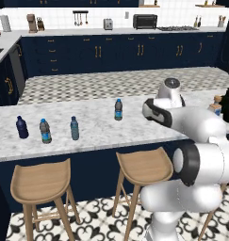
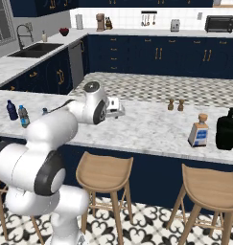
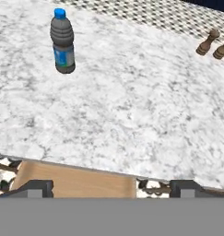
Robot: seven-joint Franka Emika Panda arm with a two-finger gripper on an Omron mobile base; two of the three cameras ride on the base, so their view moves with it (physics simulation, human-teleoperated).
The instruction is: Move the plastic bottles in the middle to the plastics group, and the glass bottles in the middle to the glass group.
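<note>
While my fingers [image 3: 111, 186] are hanging wide open, I'm worrying they'll be tipping the small clear blue-capped plastic water bottle [image 3: 62, 42] standing alone on the white marble table [image 3: 132, 120].

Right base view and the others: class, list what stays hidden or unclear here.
- Slim teal-blue bottle: in the right base view the arm covers most of it.
- Squarish pale bottle: in the left base view the arm hides most of it.
- Label text on the water bottle: too small, hand view.
</note>
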